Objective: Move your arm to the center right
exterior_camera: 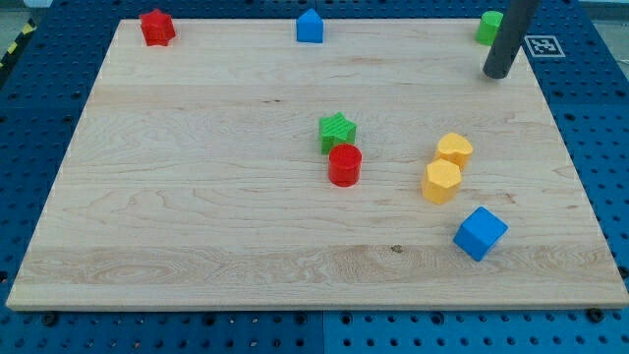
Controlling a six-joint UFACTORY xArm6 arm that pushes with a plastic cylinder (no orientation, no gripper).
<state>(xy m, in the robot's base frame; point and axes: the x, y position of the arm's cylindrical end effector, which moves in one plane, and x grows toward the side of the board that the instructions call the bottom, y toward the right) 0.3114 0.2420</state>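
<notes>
One green block [488, 26] sits just above my tip [496, 75].

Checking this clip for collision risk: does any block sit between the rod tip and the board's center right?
Nothing visible does. My tip is near the view's top right, just below the green block. The board below it toward the right edge's middle holds nothing; the yellow blocks lie to the left of that line.
</notes>
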